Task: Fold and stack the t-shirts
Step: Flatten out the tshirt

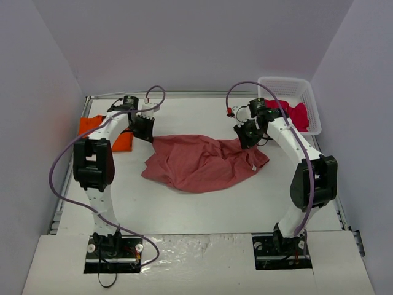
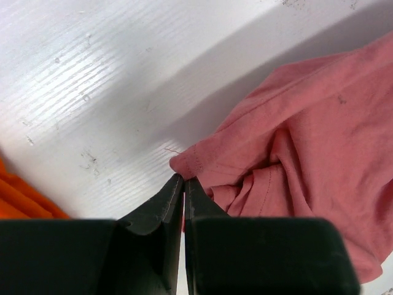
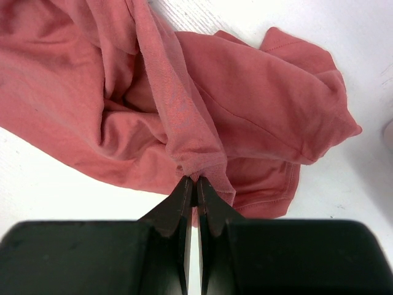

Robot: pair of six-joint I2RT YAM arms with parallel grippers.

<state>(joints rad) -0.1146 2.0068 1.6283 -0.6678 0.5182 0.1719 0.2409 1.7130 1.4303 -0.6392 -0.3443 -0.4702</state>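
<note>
The left gripper [image 2: 183, 179] has its jaws pressed together on a hem corner of the large, crumpled brick-red cloth t-shirt [image 1: 206, 163]. The right gripper [image 3: 196, 180] is pinched closed on a gathered ridge of it. Between the 2 grippers the shirt lies rumpled on the white table [image 1: 202, 209]. A bright orange cloth t-shirt [image 1: 91, 126] lies left of the left jaws. A crimson-pink cloth t-shirt [image 1: 299, 115] sits in a white plastic basket [image 1: 288, 83] beyond the right jaws.
</note>
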